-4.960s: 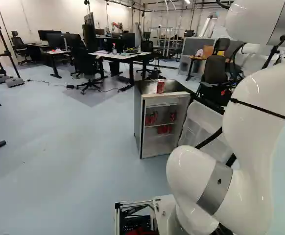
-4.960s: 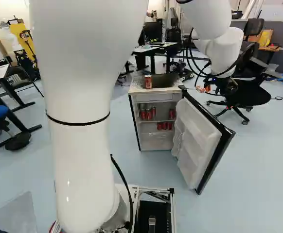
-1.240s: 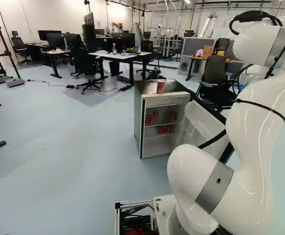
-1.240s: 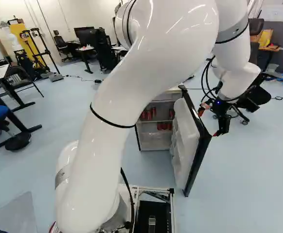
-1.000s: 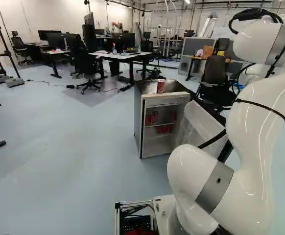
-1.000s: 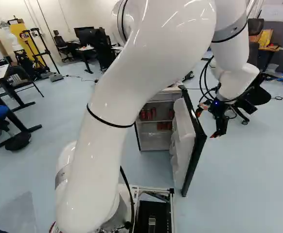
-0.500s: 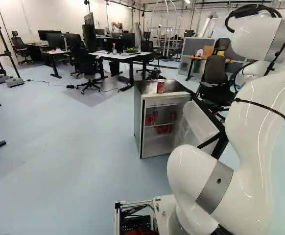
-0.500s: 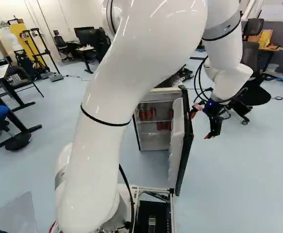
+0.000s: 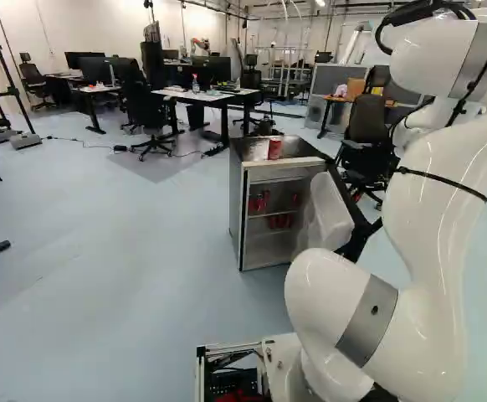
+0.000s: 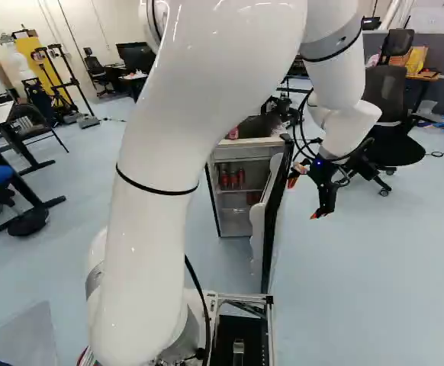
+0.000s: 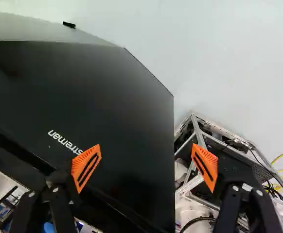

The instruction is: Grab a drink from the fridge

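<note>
1. Hangs released at the pincer (image 10: 304, 200), outside the fridge door (image 11: 97, 97), with ribbed, slotted orange pads (image 11: 205, 167) spread well apart on black fingers.
2. Faces, ahead of the pincer (image 11: 146, 162), the door's smooth black panel, softly glossy and straight-edged. Perhaps touches it; hard to tell from these views.
3. Shows, past one finger, the moving base's angular metal frame (image 11: 198, 130), threaded with cables.
4. Turns the door's moulded white lining (image 9: 331, 209) away from the pincer, round-cornered and bulging.
5. Keeps round red cans (image 10: 232, 180) beyond the door from the pincer, on shelves inside the boxy grey fridge (image 9: 237, 197). Carries another red can (image 9: 274, 148) upright on the dark, shiny top.
6. Compared with half a second ago, has swung the door further towards shut and brought the arm and pincer leftward in the right base view. Has left the fridge, the can on top and the base in place.
</note>
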